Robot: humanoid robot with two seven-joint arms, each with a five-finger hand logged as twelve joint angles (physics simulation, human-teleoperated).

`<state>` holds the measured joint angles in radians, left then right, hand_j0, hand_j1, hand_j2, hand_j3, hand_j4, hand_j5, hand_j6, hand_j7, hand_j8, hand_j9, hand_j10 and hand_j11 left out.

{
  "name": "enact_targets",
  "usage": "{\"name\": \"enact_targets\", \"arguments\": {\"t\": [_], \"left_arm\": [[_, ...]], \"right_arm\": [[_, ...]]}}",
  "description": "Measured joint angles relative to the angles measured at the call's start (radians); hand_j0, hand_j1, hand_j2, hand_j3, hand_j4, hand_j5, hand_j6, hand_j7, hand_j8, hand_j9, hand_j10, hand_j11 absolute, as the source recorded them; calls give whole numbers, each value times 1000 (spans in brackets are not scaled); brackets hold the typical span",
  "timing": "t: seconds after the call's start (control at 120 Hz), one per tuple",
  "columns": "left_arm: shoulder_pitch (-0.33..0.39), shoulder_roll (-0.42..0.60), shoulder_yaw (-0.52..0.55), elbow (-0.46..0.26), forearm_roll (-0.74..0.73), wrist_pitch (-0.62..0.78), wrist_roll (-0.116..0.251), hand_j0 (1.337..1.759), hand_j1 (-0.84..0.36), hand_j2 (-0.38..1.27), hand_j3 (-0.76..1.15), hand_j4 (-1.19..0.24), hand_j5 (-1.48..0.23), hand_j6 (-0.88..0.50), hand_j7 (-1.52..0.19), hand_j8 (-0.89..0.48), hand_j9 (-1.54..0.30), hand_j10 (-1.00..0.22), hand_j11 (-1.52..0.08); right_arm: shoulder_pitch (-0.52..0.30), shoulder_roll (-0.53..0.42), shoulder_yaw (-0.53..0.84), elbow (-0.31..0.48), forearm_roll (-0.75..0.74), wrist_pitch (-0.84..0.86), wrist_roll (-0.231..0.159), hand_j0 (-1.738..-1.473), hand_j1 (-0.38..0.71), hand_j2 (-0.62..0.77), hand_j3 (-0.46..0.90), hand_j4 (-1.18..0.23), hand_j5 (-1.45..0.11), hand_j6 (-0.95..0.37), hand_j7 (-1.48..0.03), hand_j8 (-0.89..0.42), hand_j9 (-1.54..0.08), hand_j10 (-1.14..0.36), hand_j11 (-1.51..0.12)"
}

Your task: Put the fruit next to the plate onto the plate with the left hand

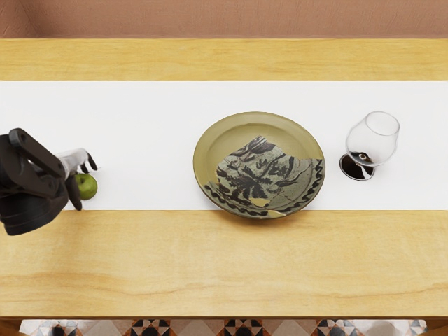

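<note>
A small green apple [87, 186] lies on the white runner [147, 140] at the far left, well left of the plate. My left hand [78, 179] comes in from the left edge and sits right at the apple. Its dark fingers [89, 165] curl over the fruit's far side and the thumb presses its near-left side. The apple still looks to be down at table height. The olive plate [210, 143], with a dark floral pattern, stands in the middle of the runner with nothing on it. My right arm does not show.
A tilted-looking wine glass [371, 143] with a little dark liquid stands right of the plate. The wooden table [224, 259] extends in front of and behind the runner. Bare runner lies between apple and plate.
</note>
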<state>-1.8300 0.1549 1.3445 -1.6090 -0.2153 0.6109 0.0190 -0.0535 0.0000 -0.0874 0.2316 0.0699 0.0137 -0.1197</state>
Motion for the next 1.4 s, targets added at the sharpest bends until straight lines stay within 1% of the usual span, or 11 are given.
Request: {"name": "enact_targets", "arguments": {"t": [0.317,0.433,0.592,0.733,0.833,0.95,1.092,1.217,1.267,1.275,1.4], "left_arm": [[1,-6,-11,1,-2,0,5,1658,-139,82,0,-407,-529,-407,-529,-407,-529,-407,-529],[3,-4,-13,2,-14,0,6,1658,-241,99,0,-492,-639,-489,-639,-492,-639,-492,-639],[-2,3,-13,2,-28,-47,6,1653,-280,118,0,-603,-809,-403,-825,-443,-842,-624,-842],[-9,15,-13,3,-32,-89,6,1645,-303,45,0,-527,-921,-301,-955,-348,-994,-701,-995],[-52,37,-30,1,-37,-104,6,1644,-334,108,0,-481,-1011,-248,-1025,-305,-1035,-729,-1038],[-92,123,-132,20,-90,-127,4,1644,-362,167,0,-426,-1085,-196,-1058,-288,-1063,-748,-1068],[-139,337,-286,92,-131,-374,3,1642,-334,98,0,-431,-1110,-225,-1053,-317,-1084,-759,-1089],[-120,332,-459,148,-141,-587,0,1643,-413,374,0,-399,-1139,-210,-1058,-332,-1097,-760,-1105],[-110,293,-525,172,-142,-629,0,1642,-392,356,0,-403,-1151,-223,-1060,-361,-1100,-760,-1109],[-101,282,-536,177,-142,-633,0,1643,-416,431,0,-407,-1148,-233,-1059,-366,-1100,-760,-1110],[-66,194,-664,244,-137,-676,2,1646,-319,297,0,-465,-1150,-254,-1077,-394,-1087,-773,-1092]], "right_arm": [[0,0,0,0,0,0,0,-1658,-331,-3,0,-15,-20,-15,-20,-15,-20,-15,-20],[0,0,0,0,0,0,0,-1658,-331,-3,0,-15,-20,-15,-20,-15,-20,-15,-20],[0,0,0,0,0,0,0,-1658,-331,-3,0,-15,-20,-15,-20,-15,-20,-15,-20],[0,0,0,0,0,0,0,-1658,-331,-3,0,-15,-20,-15,-20,-15,-20,-15,-20],[0,0,0,0,0,0,0,-1658,-331,-3,0,-15,-20,-15,-20,-15,-20,-15,-20],[0,0,0,0,0,0,0,-1658,-331,-3,0,-15,-20,-15,-20,-15,-20,-15,-20],[0,0,0,0,0,0,0,-1658,-331,-3,0,-15,-19,-15,-20,-15,-20,-15,-20],[0,0,0,0,0,0,0,-1658,-331,-3,0,-15,-20,-15,-20,-15,-20,-15,-20],[0,0,0,0,0,0,0,-1658,-331,-3,0,-15,-20,-15,-20,-15,-20,-15,-20],[0,0,0,0,0,0,0,-1658,-331,-3,0,-15,-20,-15,-20,-15,-20,-15,-20],[0,0,0,0,0,0,0,-1658,-331,-3,0,-15,-20,-15,-20,-15,-20,-15,-20]]}}
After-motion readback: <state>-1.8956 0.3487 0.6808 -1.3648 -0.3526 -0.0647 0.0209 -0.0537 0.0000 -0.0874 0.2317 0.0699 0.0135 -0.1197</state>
